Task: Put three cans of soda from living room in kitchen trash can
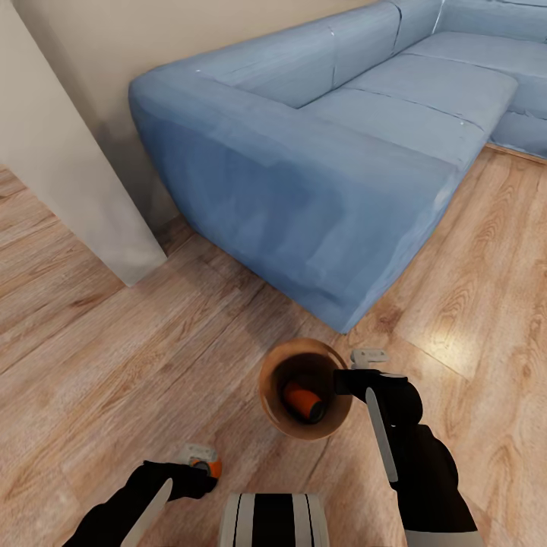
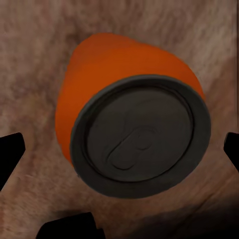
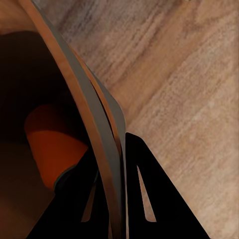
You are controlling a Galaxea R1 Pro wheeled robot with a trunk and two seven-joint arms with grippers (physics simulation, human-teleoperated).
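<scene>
The right gripper [image 1: 351,372] pinches the bucket's [image 1: 267,395] wall, one orange can [image 1: 304,400] already inside. The left gripper [image 1: 199,465] has another can [image 2: 130,122] between its open fingers. Next — grip it, lift it clear above the rim, release centred, keeping the bucket level.

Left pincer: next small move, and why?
Probably close the open left pincer on the orange can, to carry it over to the bucket and drop it in. The right pincer clamps the bucket's wall, its mouth faces up, and one orange can already lies inside.
</scene>
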